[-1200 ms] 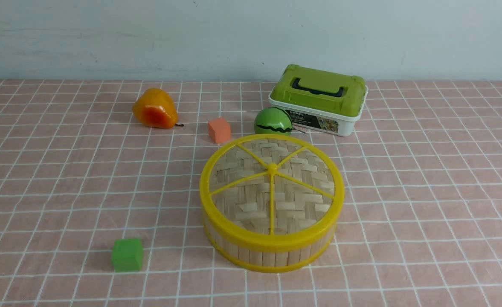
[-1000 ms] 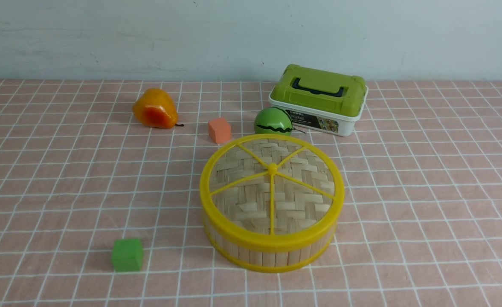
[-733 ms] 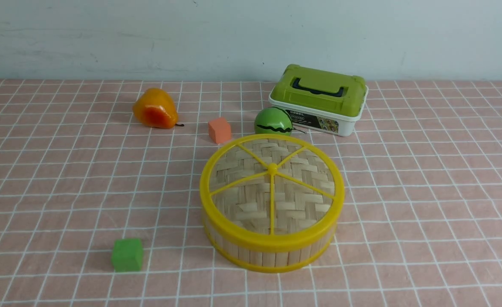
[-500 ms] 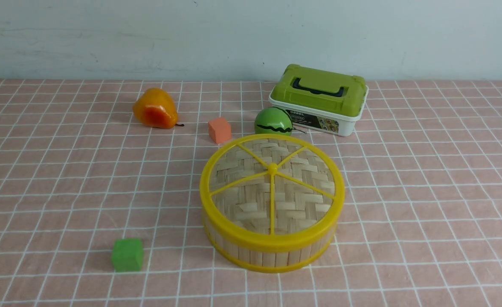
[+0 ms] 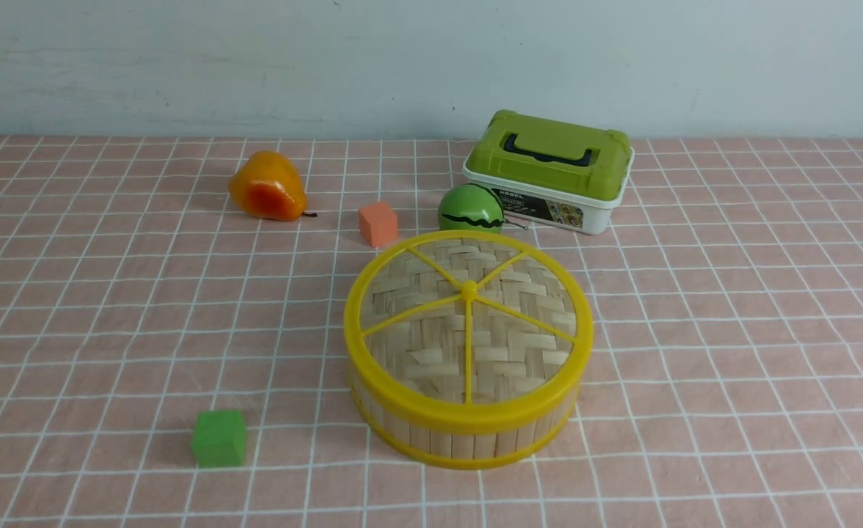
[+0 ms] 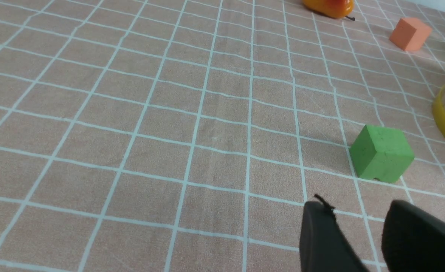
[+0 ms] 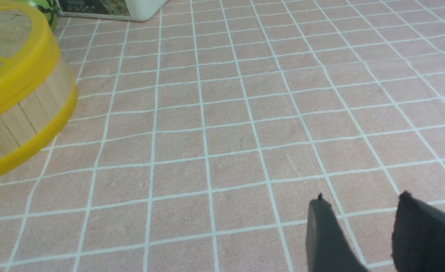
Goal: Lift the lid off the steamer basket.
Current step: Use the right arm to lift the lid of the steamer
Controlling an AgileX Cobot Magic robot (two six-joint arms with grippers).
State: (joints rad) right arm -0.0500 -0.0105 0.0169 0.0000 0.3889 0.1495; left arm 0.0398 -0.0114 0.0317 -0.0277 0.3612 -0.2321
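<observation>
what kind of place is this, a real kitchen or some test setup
Most likely a staged tabletop for robot practice, not a kitchen: a pink checked tablecloth against a bare pale wall, with a toy pear, a toy watermelon, a green cube and an orange cube near a lidded steamer basket.

Front camera sits high between the arms, looking forward and down over the tabletop [image 5: 108, 330]. Both wrist cameras skim low and close. Each shares an edge of the steamer basket [image 5: 468, 440] with it, and the left adds the green cube [image 6: 382, 153].
</observation>
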